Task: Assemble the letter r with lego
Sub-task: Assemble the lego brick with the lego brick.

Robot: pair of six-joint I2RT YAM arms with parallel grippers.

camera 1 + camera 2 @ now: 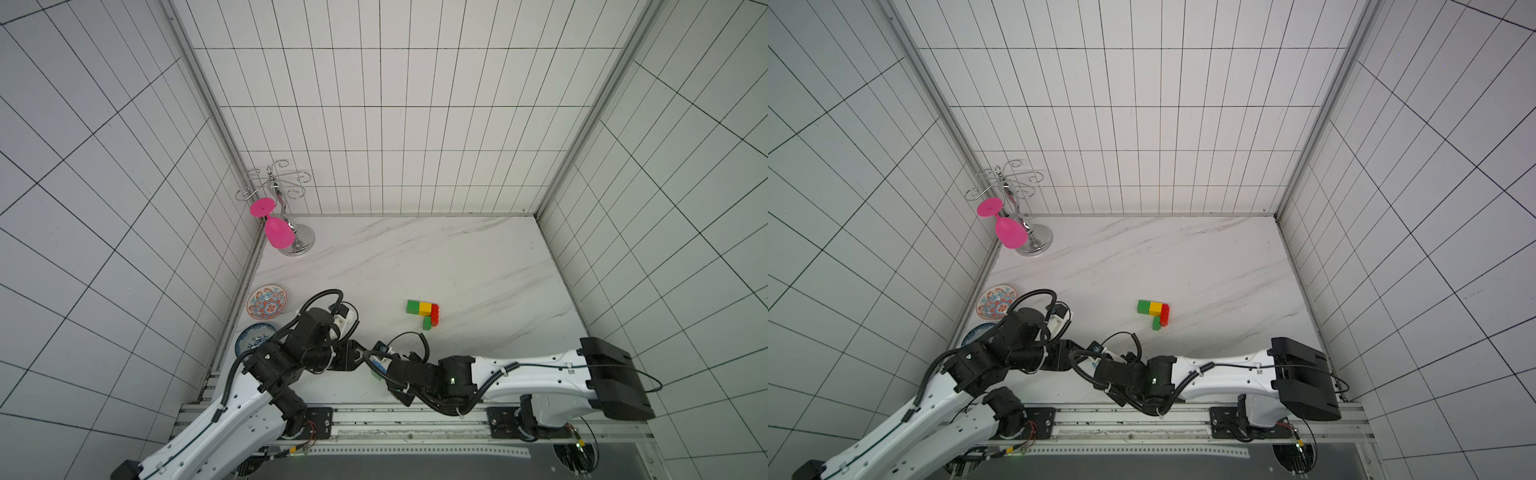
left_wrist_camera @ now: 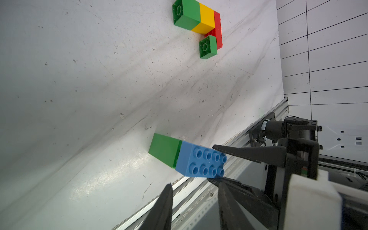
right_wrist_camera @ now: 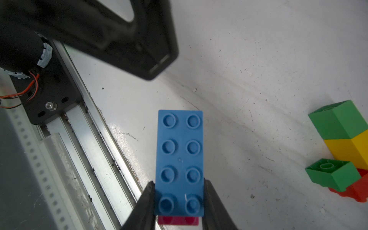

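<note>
We held the blue brick
Our right tool [image 3: 179, 182] pinched the blue brick [image 3: 180, 149]; our left tool [image 2: 194, 191] stood spread near it.

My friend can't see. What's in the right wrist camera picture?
The right gripper pinches a blue brick with eight studs. A pink brick peeks out from behind it, and a green, yellow and red cluster lies on the white table farther off.
</note>
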